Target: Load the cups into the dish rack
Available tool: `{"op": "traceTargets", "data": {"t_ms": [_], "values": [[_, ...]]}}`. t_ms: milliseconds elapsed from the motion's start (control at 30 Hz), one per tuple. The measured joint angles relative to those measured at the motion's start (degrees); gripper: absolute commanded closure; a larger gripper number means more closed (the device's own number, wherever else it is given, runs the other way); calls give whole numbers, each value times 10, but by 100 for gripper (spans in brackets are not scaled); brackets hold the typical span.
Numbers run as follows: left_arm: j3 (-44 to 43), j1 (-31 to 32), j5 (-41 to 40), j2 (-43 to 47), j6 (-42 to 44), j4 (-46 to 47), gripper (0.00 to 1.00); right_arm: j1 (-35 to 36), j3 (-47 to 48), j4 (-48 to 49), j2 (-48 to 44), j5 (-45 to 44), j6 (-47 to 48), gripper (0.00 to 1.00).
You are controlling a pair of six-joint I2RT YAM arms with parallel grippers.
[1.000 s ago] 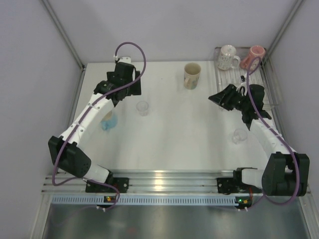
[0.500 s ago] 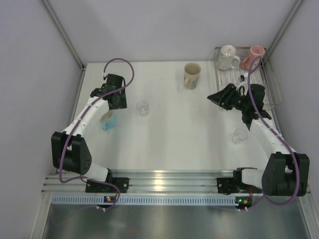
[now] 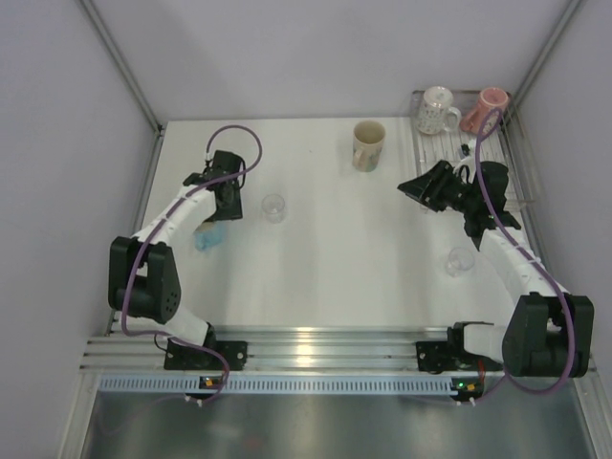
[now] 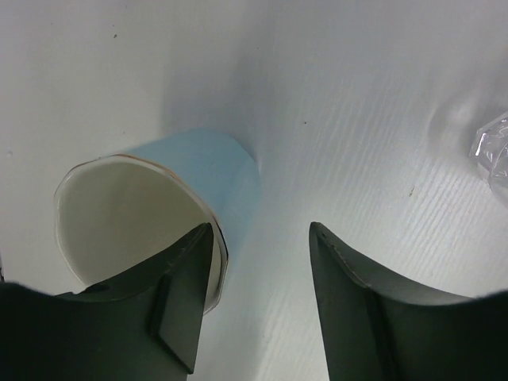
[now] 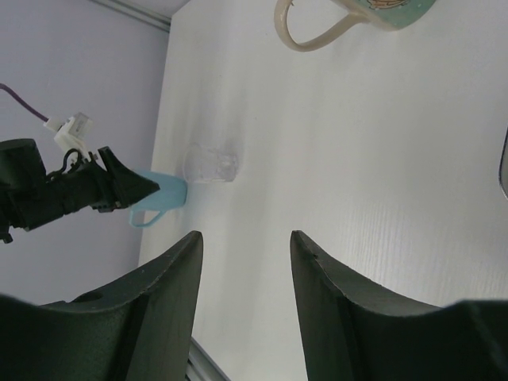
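blue cup [image 4: 232,176] partly behind left end effector [image 4: 260,235], glass [image 4: 495,149] cropped

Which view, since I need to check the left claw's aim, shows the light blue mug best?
The left wrist view: the light blue mug looms close, rim and pale inside clear. The top external view shows only a blue patch beside the left claw; the right wrist view, a distant handle.

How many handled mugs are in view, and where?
4. White patterned mug and pinkish-red mug in the dish rack; cream mug on the table; light blue mug at the left gripper. None seems hidden.
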State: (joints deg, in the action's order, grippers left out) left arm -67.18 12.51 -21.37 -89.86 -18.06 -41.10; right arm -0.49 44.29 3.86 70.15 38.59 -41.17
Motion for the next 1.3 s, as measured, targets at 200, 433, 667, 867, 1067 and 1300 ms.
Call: {"op": "traceTargets", "data": {"t_ms": [200,433,667,867,1067,1300], "values": [[3,-3,8,-22,0,6,57,0,0,0,0,0,0,51],[5,-10,16,-38,0,8,72,0,0,0,0,0,0,51],[5,-12,30,-40,2,10,100,0,0,0,0,0,0,51],[2,-16,37,-39,2,7,100,11,0,0,0,-1,2,51],[-10,-17,63,10,3,-3,100,15,-4,20,-3,5,3,51],[-81,-17,143,132,-4,1,100,23,-46,123,-38,23,-22,51]]}}
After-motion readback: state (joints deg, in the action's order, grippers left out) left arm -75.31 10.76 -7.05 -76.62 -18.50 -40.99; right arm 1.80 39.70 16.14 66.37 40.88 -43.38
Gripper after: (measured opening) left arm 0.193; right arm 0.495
